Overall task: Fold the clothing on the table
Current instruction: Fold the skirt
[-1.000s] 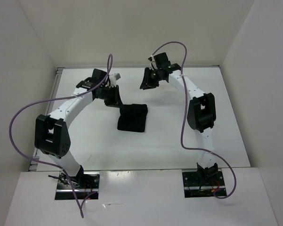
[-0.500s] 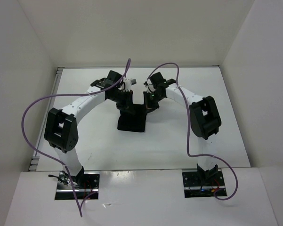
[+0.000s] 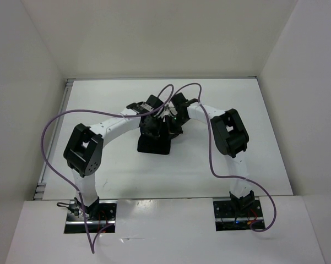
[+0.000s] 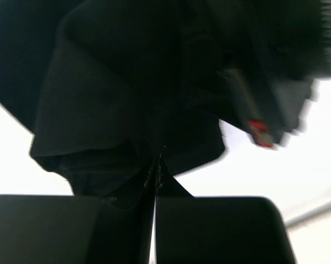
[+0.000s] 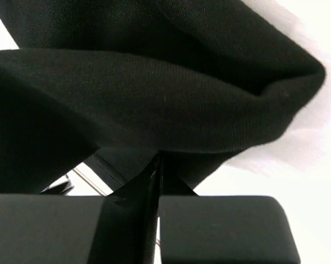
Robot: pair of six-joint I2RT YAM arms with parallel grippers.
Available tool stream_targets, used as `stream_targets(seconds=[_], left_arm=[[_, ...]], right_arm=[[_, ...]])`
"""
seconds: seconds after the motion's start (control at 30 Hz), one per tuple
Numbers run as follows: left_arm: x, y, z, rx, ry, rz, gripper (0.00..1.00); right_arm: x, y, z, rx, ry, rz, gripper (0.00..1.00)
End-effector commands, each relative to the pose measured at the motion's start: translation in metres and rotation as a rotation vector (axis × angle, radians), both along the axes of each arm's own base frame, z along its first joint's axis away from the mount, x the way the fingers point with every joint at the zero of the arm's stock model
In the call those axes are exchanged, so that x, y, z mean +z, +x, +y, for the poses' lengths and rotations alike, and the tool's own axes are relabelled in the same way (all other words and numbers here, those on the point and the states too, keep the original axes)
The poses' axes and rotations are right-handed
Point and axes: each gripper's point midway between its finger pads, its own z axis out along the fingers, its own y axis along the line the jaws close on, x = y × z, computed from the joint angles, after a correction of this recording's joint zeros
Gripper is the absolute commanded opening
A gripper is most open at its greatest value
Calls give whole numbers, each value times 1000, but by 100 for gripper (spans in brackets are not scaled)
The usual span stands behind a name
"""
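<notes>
Arms closed in; left gripper [image 4: 157, 165], right gripper [image 5: 157, 165] now pinch far edge of clothing [image 3: 154, 145]. Fold starting, I reckon: next lift, carry over its near edge.

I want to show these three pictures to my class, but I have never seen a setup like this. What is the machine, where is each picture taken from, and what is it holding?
This is a pair of robot arms bolted side by side at the near edge of a white table. The wide picture comes from a fixed camera above and behind the arms, so their bases sit at the bottom. The other two pictures come from small cameras on the wrists, each looking along that arm's own two fingers. On the table lies one black garment, soft and partly bunched. Both arms reach in over its far end. The left gripper is shut, pinching a fold of the fabric between its fingertips. The right gripper does the same. The job is to fold the garment.
</notes>
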Motion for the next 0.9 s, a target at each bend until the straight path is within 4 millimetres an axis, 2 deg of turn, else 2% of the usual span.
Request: stream_targets(seconds=[0.0,0.07,0.13,0.2,0.37,0.47,0.57,0.6,0.7,0.73,0.87], left_arm=[[-23,14,15,99,117,-51,2],[-36,15,18,113,189,-66,2],[-45,19,32,149,259,-85,0],[-51,23,32,179,284,-105,0],[-45,49,44,333,274,-185,0],[-29,67,55,419,240,-232,0],[-21,84,77,507,234,-259,0],[-20,90,90,540,246,-262,0],[-14,104,107,603,232,-286,0],[-14,109,120,633,237,-283,0],[-15,107,145,673,270,-247,0]], right_arm=[[-13,-1,4,5,10,-1,0],[-19,-6,1,5,2,13,0],[-24,-9,-2,2,-14,21,0],[-31,-16,-6,10,-26,38,0],[-33,-20,-10,15,-38,38,0],[-34,-19,-12,20,-46,28,0],[-36,-22,-13,27,-50,31,0],[-36,-22,-13,27,-50,31,0],[-37,-22,-14,36,-49,25,0],[-37,-22,-14,44,-49,20,0],[-38,-22,-16,49,-61,19,0]])
